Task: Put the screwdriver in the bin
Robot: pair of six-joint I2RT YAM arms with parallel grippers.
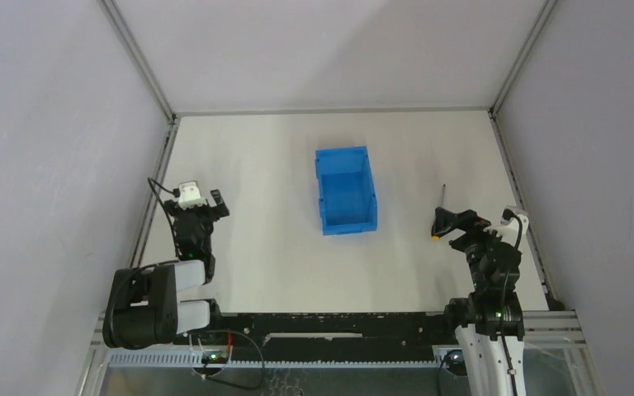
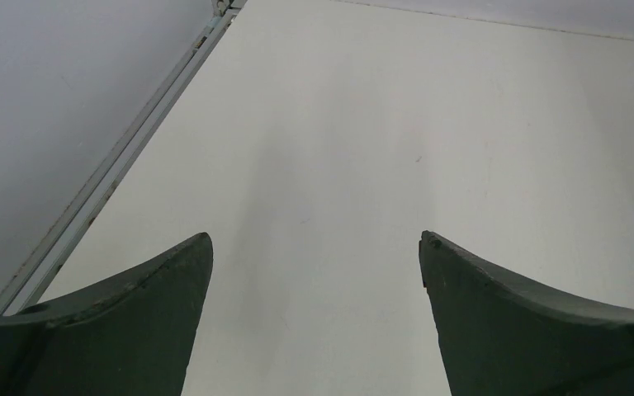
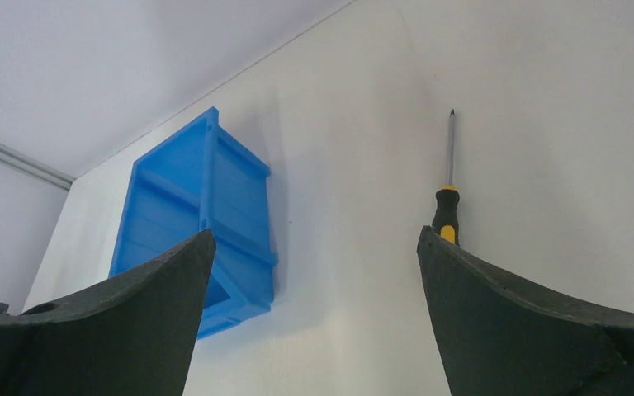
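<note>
The left gripper (image 1: 201,203) hangs by the left rail (image 1: 155,186), fingers wide apart over bare table (image 1: 264,247). The bin (image 1: 320,191) sits mid-table with open surface all round. Right of it lies the screwdriver (image 3: 447,210), long axis near-to-far, tip pointing far, handle at the right gripper (image 1: 456,219), whose fingers are spread and hold nothing.

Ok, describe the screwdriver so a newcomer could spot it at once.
Start at the blue bin mid-table, then look to its right, by the right gripper. The screwdriver lies flat on the white table: the only tool, thin dark shaft, black-and-yellow handle.
</note>
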